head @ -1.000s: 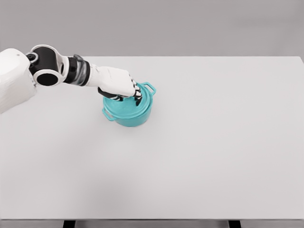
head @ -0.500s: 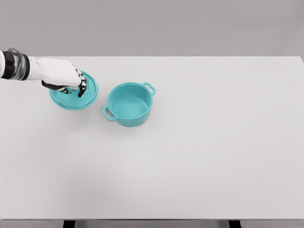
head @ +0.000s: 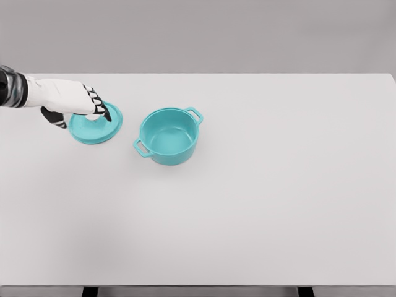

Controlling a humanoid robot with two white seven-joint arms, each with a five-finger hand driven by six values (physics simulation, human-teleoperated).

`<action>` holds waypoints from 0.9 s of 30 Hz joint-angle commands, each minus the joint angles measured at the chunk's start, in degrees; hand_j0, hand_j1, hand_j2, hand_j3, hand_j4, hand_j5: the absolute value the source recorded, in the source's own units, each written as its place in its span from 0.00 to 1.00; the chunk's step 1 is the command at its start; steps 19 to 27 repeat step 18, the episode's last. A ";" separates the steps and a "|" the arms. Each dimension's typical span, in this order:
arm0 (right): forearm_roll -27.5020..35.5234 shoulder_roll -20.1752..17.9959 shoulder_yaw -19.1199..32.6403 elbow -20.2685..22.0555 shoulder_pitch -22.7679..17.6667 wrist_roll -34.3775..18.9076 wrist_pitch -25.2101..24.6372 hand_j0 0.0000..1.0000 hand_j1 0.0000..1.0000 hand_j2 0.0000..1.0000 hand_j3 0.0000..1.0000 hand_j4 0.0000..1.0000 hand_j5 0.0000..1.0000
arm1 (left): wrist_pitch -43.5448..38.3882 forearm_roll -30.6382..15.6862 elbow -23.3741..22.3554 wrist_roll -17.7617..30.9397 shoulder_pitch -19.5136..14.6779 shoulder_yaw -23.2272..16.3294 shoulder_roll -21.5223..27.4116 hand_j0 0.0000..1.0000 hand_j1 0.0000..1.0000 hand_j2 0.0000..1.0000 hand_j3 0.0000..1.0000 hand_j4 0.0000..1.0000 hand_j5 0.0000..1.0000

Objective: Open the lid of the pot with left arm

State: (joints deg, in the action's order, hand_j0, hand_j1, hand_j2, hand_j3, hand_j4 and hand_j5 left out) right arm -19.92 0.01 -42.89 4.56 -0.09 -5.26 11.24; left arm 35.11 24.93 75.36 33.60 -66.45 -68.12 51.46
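Teal lid (head: 94, 128) | flat beside pot (head: 168, 136) | under left hand (head: 69, 101) (fingers spread)

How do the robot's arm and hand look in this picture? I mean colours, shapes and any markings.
Only the left arm shows, at the left edge. Its forearm is smooth and white, with a dark grey and black ribbed cuff near the picture's edge. The left hand has a rounded white shell on its back; its fingers are white with black segments at the joints and black tips. No cables or markings are visible.
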 commanded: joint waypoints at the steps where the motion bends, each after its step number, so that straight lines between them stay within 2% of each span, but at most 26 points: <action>1: -0.03 -0.01 0.00 0.10 0.00 -0.01 0.01 1.00 1.00 1.00 1.00 1.00 1.00 | -0.11 -0.50 0.14 -0.11 -0.09 0.18 0.48 1.00 1.00 1.00 1.00 1.00 1.00; 3: -0.03 -0.01 0.00 0.01 0.00 -0.01 0.01 1.00 1.00 1.00 1.00 1.00 1.00 | -0.11 -2.43 -0.04 -0.11 1.40 0.53 3.73 1.00 1.00 1.00 1.00 1.00 1.00; 5: -0.03 -0.01 0.00 0.01 0.00 -0.01 0.01 1.00 1.00 1.00 1.00 1.00 1.00 | -0.11 -8.93 -0.83 -0.11 1.84 2.73 6.10 1.00 1.00 1.00 1.00 1.00 1.00; 6: -0.03 -0.01 0.00 0.01 0.00 -0.01 0.01 1.00 1.00 1.00 1.00 1.00 1.00 | -0.11 -10.25 -1.88 -0.11 2.64 2.90 7.42 1.00 1.00 1.00 1.00 1.00 1.00; 8: 0.05 -0.01 0.00 0.01 0.00 -0.01 0.01 1.00 1.00 1.00 1.00 1.00 1.00 | -0.11 -14.11 -4.25 -0.11 2.90 3.69 7.60 1.00 1.00 1.00 1.00 1.00 1.00; 10: -0.03 -0.01 0.00 0.01 0.00 -0.01 0.01 1.00 1.00 1.00 1.00 1.00 1.00 | -0.11 -20.01 -7.33 -0.11 4.13 4.04 7.43 1.00 1.00 1.00 1.00 1.00 1.00; 18: -0.03 -0.01 0.00 0.01 0.00 -0.01 0.01 1.00 1.00 1.00 1.00 1.00 1.00 | -0.11 -20.80 -12.52 -0.11 4.57 4.66 6.90 1.00 1.00 1.00 1.00 1.00 1.00; 27: -0.03 -0.01 0.00 0.01 0.00 -0.01 0.01 1.00 1.00 1.00 1.00 1.00 1.00 | -0.11 -20.80 -12.52 -0.11 4.57 4.66 6.90 1.00 1.00 1.00 1.00 1.00 1.00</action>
